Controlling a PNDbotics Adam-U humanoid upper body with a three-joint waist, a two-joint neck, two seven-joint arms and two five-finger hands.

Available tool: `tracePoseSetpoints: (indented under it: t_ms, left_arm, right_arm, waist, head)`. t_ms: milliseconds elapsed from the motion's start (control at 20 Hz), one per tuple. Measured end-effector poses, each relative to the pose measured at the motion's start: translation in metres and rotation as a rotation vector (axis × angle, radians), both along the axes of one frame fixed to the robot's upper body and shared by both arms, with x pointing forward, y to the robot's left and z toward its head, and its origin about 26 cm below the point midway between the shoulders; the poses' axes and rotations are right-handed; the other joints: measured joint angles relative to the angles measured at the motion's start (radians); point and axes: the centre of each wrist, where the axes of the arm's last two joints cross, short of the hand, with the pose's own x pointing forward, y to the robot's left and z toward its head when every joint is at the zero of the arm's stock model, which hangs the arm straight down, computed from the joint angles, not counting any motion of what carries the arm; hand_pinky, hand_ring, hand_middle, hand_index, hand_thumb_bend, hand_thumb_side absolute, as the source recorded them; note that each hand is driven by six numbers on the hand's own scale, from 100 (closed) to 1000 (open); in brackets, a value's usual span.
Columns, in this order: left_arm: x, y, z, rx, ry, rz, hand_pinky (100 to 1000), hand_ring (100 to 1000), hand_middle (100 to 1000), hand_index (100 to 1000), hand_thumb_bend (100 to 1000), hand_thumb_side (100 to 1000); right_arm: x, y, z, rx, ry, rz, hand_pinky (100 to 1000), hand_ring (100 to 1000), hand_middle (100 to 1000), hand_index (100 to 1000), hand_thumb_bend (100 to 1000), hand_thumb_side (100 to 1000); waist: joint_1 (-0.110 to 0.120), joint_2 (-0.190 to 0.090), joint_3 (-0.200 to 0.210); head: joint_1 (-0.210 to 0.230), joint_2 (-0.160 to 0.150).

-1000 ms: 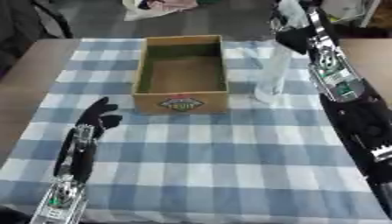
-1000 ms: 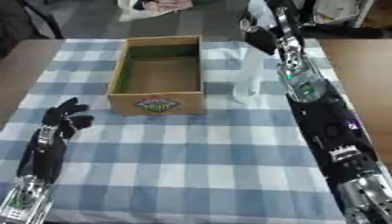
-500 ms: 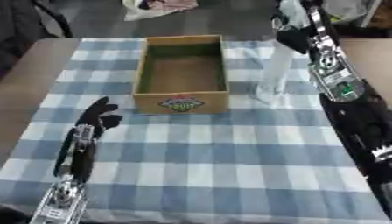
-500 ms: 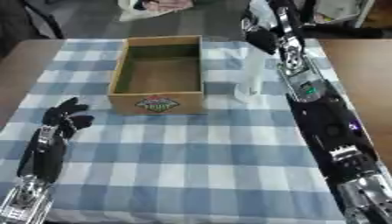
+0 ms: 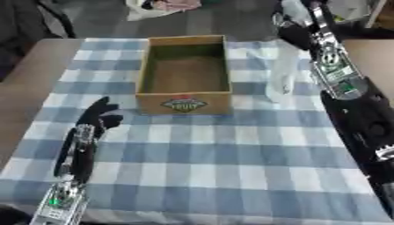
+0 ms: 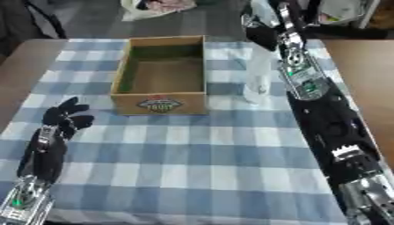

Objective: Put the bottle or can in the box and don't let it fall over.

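A blue-and-white checked tablecloth point(image 5: 231, 154) covers the middle of a brown wooden table point(image 5: 31, 88), whose bare top shows to the left of the cloth and again at the right point(image 5: 373, 55). Beyond the table's far edge lies a dark floor point(image 5: 100, 17). On it, near the top of the view, sits a crumpled white bag point(image 5: 150, 8) with something pink inside.

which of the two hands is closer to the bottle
The right hand, at the far right of the table holding the clear bottle by its upper part. The left hand is held over the near left of the checked cloth, on the other side of the box.
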Motion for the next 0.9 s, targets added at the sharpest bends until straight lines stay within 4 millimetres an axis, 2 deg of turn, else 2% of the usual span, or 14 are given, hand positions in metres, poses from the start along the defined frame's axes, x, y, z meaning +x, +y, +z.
tracePoseSetpoints:
  t_ms: [400, 900]
  left_arm:
    - [0.001, -0.004, 0.0, 0.0, 0.006, -0.019, 778, 711, 749, 917, 452, 960]
    - [0.005, -0.015, -0.007, 0.01, 0.033, -0.084, 778, 710, 748, 918, 453, 962]
  right_arm:
    - [0.001, 0.011, 0.021, 0.003, -0.031, 0.061, 481, 476, 321, 396, 100, 187]
    - [-0.002, 0.038, 0.069, -0.003, -0.118, 0.215, 491, 474, 321, 395, 100, 184]
  waist:
    - [0.005, -0.004, 0.051]
    - [-0.005, -0.008, 0.146]
  head:
    - [-0.024, 0.0]
    - [-0.115, -0.002]
